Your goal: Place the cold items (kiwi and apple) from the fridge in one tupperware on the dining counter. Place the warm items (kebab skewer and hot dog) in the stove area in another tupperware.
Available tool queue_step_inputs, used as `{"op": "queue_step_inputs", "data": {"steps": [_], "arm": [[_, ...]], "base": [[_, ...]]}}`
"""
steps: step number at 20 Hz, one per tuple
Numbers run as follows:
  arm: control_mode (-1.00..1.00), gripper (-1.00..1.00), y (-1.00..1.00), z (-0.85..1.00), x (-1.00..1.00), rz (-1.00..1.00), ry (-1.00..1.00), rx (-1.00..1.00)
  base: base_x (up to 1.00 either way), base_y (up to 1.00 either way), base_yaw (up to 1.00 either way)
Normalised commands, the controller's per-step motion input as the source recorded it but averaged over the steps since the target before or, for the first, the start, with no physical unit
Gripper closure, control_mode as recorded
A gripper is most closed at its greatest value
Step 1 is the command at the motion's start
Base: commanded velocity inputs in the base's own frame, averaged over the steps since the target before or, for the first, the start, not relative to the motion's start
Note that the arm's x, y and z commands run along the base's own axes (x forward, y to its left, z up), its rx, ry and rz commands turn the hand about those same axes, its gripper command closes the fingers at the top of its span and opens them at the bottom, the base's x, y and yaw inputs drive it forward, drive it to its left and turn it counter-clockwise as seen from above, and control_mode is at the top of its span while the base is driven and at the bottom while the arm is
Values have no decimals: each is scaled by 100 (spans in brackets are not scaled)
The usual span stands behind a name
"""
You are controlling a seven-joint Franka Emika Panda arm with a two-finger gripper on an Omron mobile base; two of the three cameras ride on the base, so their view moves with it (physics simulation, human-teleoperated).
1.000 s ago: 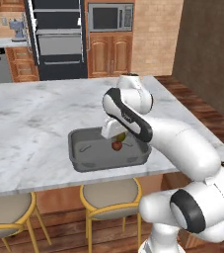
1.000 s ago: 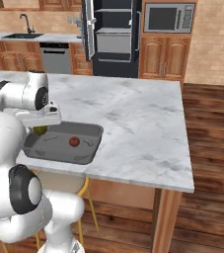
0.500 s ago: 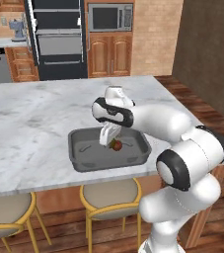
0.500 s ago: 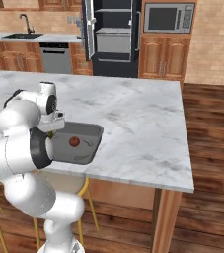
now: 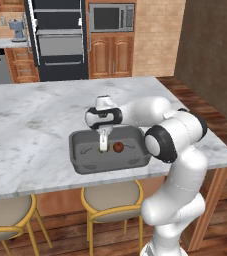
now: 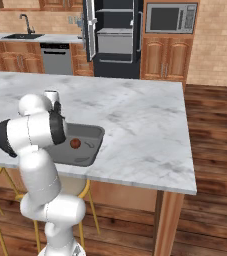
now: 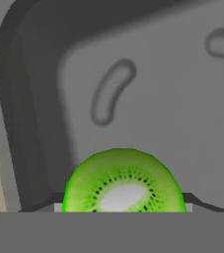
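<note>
The tupperware (image 5: 85, 159) is dark grey. Inside it sits a red apple (image 5: 118, 147). The kiwi (image 7: 123, 183) is bright green with a pale centre ringed by black seeds. The counter (image 5: 30, 117) is white marble with grey veins.

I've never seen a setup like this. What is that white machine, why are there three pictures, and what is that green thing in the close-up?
The white machine is a robot arm on a base that can drive, in a computer-rendered kitchen. Two pictures come from cameras on the base, behind the arm to its left and right, so they show one scene from two sides. The third comes from a camera on the hand, looking along the gripper.

On the marble counter sits a grey tupperware, the shallow tray. A red apple lies in it. The green thing is a cut kiwi, seen up close right at the gripper, above the tray's floor. It appears to be held between the fingers, ready to go in beside the apple.
</note>
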Motion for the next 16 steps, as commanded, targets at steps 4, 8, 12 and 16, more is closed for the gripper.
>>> {"op": "queue_step_inputs", "data": {"steps": [4, 8, 12, 16], "arm": [[-100, 100, 12, -49, 49, 28, 0, 0], [-100, 100, 12, -47, 47, 27, 0, 0], [-100, 100, 13, -45, 48, 27, 0, 0], [-100, -100, 14, -48, 39, 24, 0, 0]], "base": [[0, 0, 0], [0, 0, 0], [0, 0, 0], [0, 0, 0]]}}
